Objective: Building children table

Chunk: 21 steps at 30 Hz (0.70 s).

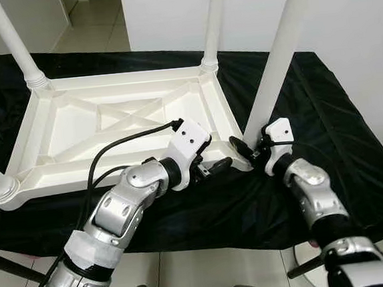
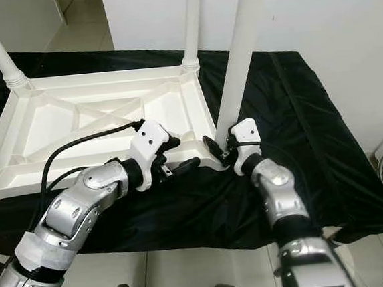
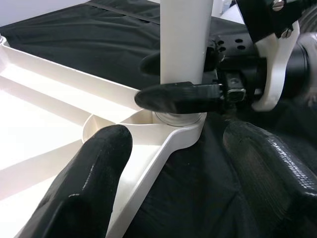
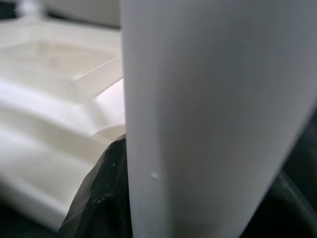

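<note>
**Last leg goes into the corner socket**

An upturned white plastic children's table top (image 1: 109, 124) lies on a black cloth-covered surface (image 1: 339, 144). The right gripper (image 1: 249, 150) clasps the base of a round white plastic leg (image 1: 275, 69) at the near right corner socket (image 3: 173, 121). The left gripper (image 3: 173, 148) hovers spread beside that corner, holding nothing. The leg should probably stay plumb while turned home, with the left gripper steadying the frame.

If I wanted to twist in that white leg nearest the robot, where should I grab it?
Grab the white plastic table leg low down, just above its socket, coming from the side. It stands upright and round, so fingers close across it there, as the right tool does.
</note>
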Tool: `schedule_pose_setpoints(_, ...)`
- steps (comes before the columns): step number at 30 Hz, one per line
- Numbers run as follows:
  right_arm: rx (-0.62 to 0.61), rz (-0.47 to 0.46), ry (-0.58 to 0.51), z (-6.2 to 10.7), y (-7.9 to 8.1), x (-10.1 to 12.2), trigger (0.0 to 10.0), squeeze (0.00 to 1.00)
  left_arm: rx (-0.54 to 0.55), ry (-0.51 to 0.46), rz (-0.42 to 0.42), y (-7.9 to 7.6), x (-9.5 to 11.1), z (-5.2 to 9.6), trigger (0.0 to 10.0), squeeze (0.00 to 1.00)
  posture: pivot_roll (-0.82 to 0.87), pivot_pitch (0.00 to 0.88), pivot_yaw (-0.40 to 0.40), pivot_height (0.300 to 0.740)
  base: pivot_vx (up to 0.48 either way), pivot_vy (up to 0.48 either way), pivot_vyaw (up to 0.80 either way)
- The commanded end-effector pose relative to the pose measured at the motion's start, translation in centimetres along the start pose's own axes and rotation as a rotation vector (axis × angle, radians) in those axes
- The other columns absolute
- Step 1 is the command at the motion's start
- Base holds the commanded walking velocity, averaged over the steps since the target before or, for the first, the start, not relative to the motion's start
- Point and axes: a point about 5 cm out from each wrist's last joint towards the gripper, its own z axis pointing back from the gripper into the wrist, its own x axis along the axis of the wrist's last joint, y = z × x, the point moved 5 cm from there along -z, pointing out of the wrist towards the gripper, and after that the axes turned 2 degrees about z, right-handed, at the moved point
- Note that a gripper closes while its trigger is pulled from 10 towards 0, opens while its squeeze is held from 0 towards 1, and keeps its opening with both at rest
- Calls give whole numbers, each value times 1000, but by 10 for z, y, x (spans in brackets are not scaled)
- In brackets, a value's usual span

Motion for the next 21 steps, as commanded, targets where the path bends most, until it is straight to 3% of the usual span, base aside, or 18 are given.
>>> schedule_pose_setpoints(1,-86,-22,50,4,-3,-12,0,0,-55,15,-2,-8,-2,-1,10000,0,2,0,-9,740,0,0,0)
schedule_pose_setpoints(6,-270,-56,33,4,-13,-6,0,0,-56,16,1,-8,-2,-1,10000,0,2,0,-15,740,0,0,0)
schedule_pose_setpoints(10,-576,-87,44,10,-24,0,0,0,-54,13,8,-10,-3,-1,10000,0,6,0,-26,740,0,0,0)
schedule_pose_setpoints(15,-627,-103,50,8,-18,3,0,0,-53,11,12,-11,-3,-1,10000,0,9,0,-29,740,0,0,0)
schedule_pose_setpoints(17,-592,-114,20,2,-9,9,0,0,-53,10,15,-13,-3,-1,10000,0,15,0,-34,740,0,0,0)
schedule_pose_setpoints(21,-575,-111,17,0,-7,12,0,0,-49,11,17,-13,-3,-1,10000,0,22,0,-39,740,0,0,0)
